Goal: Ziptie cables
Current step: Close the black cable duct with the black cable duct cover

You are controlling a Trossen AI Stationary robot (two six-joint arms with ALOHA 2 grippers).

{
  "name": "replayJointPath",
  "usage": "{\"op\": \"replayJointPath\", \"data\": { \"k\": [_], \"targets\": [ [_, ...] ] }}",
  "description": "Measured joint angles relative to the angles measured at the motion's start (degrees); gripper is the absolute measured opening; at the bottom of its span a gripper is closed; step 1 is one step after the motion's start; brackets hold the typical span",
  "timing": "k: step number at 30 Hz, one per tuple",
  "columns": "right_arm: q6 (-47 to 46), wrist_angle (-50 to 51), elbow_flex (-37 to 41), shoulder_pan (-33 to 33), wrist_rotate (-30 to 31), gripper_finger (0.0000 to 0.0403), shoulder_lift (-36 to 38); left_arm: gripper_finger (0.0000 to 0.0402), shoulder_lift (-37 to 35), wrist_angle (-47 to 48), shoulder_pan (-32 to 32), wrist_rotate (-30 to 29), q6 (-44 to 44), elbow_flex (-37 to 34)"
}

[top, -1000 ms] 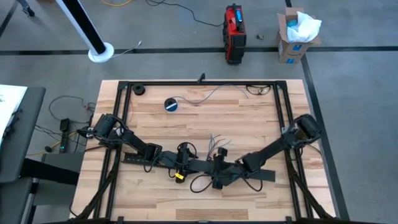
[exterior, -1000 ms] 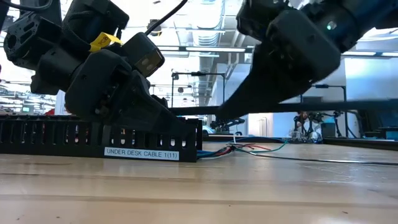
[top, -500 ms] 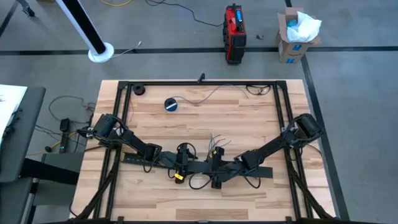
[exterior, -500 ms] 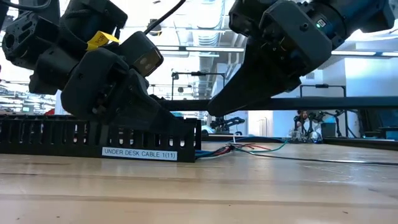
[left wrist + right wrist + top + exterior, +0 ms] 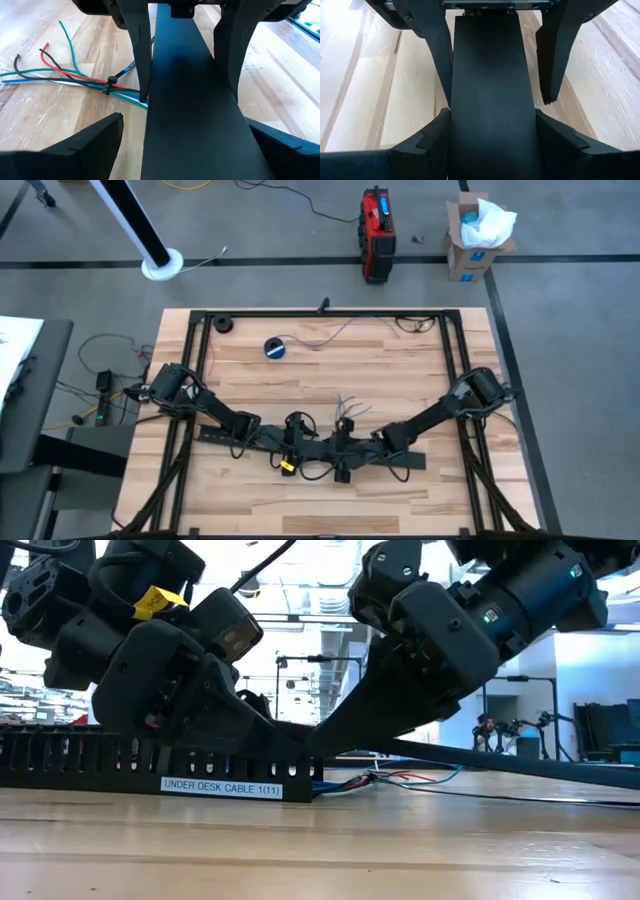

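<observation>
Both pincers straddle a long flat black plastic strip [image 5: 190,100] on the wooden desk [image 5: 400,370]. The left pincer [image 5: 297,442] and right pincer [image 5: 343,450] are spread. Thin coloured cables [image 5: 65,75] lie beside it.

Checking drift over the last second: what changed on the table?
The right gripper slid toward the left gripper and came lower, bringing the long flat black plastic strip along, its fingers now straddling it opposite the left's. Unchanged: left gripper, black slotted cable tray, thin coloured cables bundled by a small black tie.

overhead looks down — low, wrists close — all share the black strip [image 5: 320,448].
</observation>
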State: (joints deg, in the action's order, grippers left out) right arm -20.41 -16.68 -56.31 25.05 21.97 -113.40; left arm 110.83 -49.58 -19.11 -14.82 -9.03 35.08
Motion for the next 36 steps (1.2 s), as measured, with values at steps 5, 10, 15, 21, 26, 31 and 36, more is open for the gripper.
{"op": "replayJointPath", "data": {
  "k": [5, 10, 15, 21, 26, 31, 36],
  "targets": [
    [0.28, 1.20, 0.04, -0.53, -1.26, 0.0219, 1.02, 0.0331, -0.02, 0.72, 0.04, -0.34, -0.64, 0.14],
    [-0.38, 3.22, 0.08, -0.56, -2.76, 0.0219, 1.72, 0.0331, 0.00, 0.74, 0.09, -0.69, -0.82, 0.16],
    [-3.74, 4.62, 0.02, -1.14, -3.84, 0.0219, 1.84, 0.0331, 0.00, 0.70, 0.11, -0.84, -0.99, 0.16],
    [-6.02, 6.89, 0.40, -2.54, -6.13, 0.0318, 1.41, 0.0331, -0.02, 0.81, 0.42, -2.34, -1.56, 0.05],
    [-6.08, 10.29, -1.04, -2.90, -6.63, 0.0386, 1.57, 0.0331, -0.02, 0.79, 0.44, -2.20, -1.50, 0.10],
    [-2.60, 11.90, -2.41, -2.96, -5.34, 0.0344, 1.49, 0.0331, -0.02, 1.00, 0.52, -1.76, -1.39, 0.12],
    [-0.33, 11.12, -2.69, -2.92, -5.38, 0.0312, 2.01, 0.0331, -0.04, 0.97, 0.50, -1.23, -1.30, 0.10]
  ]
}}
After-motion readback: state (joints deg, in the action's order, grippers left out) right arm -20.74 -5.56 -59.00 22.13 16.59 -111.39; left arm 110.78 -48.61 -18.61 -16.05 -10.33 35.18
